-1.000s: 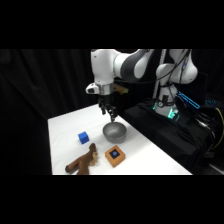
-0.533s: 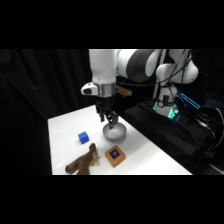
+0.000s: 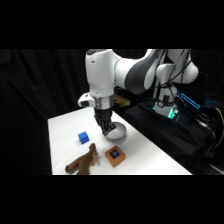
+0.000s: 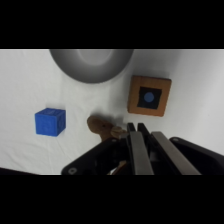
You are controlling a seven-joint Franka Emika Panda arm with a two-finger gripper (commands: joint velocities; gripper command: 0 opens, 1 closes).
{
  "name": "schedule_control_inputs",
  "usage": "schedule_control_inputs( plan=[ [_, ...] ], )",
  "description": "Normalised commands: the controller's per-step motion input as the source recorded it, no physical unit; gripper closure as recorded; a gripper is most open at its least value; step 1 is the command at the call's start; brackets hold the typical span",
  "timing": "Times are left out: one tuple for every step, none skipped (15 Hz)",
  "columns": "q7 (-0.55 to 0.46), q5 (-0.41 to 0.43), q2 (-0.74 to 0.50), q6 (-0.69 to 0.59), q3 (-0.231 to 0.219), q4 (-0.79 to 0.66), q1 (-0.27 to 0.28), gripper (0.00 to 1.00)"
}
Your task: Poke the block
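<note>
- A white worktop [image 3: 65,135] was seen against a dark background, with every object gathered toward its near end.
- A white robot arm [image 3: 125,72] was seen reaching over the worktop from the upper right, its wrist pointed straight down.
- The jaws [image 3: 106,131] were held low over the worktop, in front of the bowl in the side view, and were pressed together with nothing between them, as shown in the wrist view [image 4: 135,131].
- A grey bowl [image 3: 116,132] was placed behind the other objects, partly hidden by the jaws in the side view.
- A brown plush toy [image 3: 84,161] was laid at the near edge of the worktop, between the small cube and the block.
- The block [image 3: 114,156], flat and orange-brown with a dark blue square centre, was set just right of the toy and in front of the bowl, apart from the jaws.
- A small blue cube [image 3: 83,137] was placed left of the bowl, well apart from the block.
</note>
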Motion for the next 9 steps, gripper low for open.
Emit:
schedule_control_inputs(
  plan=[
    [0.11,-0.174,0.27,0.22,-0.032,0.08,0.067,1.0],
    [0.11,-0.176,0.31,0.26,-0.039,0.08,0.07,1.0],
    [0.11,-0.176,0.3,0.26,-0.04,0.07,0.084,0.99],
    [0.11,-0.168,0.29,0.25,-0.04,0.06,0.094,0.99],
    [0.11,-0.158,0.26,0.25,-0.042,0.04,0.102,0.99],
    [0.12,-0.164,0.24,0.24,-0.049,0.04,0.117,0.99],
    [0.11,-0.149,0.22,0.22,-0.049,0.05,0.118,0.99],
    [0.11,-0.141,0.22,0.22,-0.054,0.06,0.119,0.99],
    [0.1,-0.132,0.2,0.2,-0.058,0.07,0.114,0.99]
  ],
)
